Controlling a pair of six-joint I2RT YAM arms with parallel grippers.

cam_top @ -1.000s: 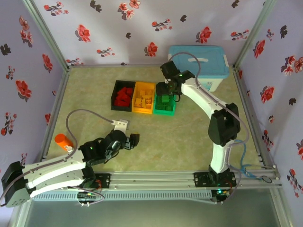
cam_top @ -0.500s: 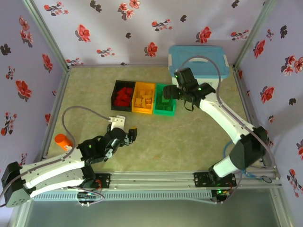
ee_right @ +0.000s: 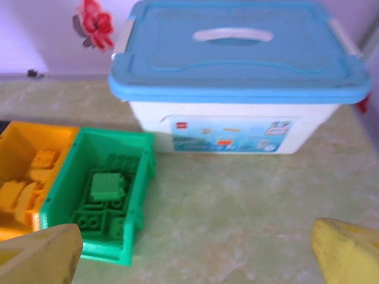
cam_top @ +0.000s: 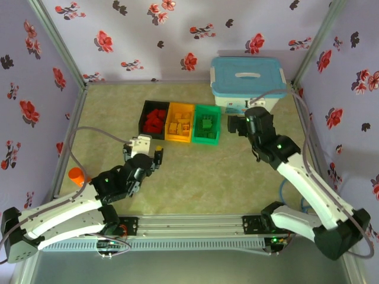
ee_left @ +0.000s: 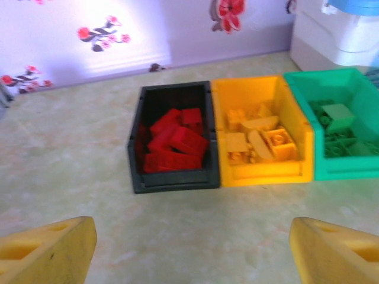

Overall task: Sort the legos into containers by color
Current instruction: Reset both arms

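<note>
Left gripper (ee_left: 190, 242) and right gripper (ee_right: 195, 251) gape empty; any retreat should lift clear of the mid-frame black, orange-yellow, green rectangular plastic bins (ee_left: 260, 173).

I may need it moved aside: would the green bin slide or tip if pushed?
Likely slides: the green bin sits flat and low on the smooth table. Probably light, thin plastic holding small bricks. It touches the orange bin, which may shift too.

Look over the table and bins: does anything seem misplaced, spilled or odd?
Nothing spilled: the legos lie colour-sorted in the bins. Only an orange object sits alone at the left edge of the table, too small to identify.
</note>
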